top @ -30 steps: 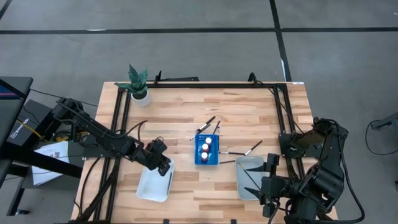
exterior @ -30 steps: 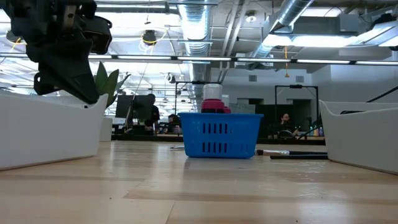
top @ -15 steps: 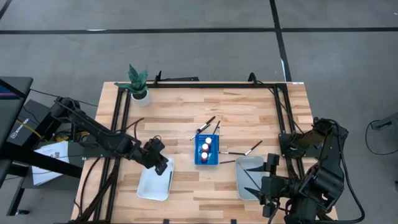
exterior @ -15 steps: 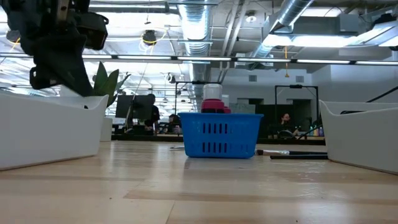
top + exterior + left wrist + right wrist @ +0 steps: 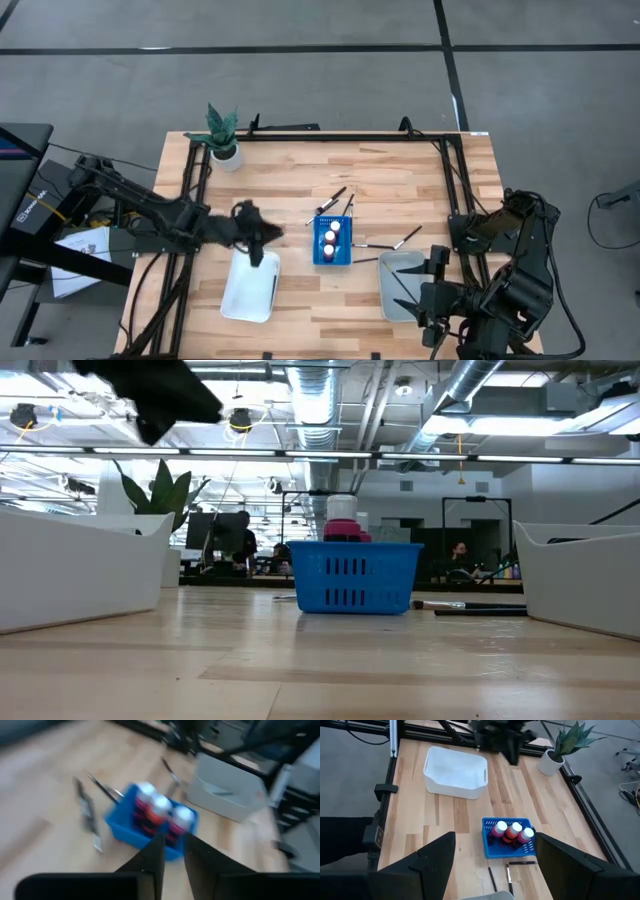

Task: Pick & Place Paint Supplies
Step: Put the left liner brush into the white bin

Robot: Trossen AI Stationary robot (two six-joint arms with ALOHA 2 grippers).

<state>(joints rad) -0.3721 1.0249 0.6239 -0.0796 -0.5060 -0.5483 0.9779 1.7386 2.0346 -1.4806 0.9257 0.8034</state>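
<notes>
The left arm reaches across the surface, its gripper raised above the far edge of the white tray, fingers nearly pressed together with only a narrow slit between them and nothing held. The right gripper waits at the near right corner beside the grey tray, fingers spread wide. Three red paint bottles with white caps stand in the blue basket at mid-surface; thin dark brushes lie around it. A potted plant occupies the far left corner. The wood-plank surface has a black frame; beyond it, exposed ceiling ducts are visible.
</notes>
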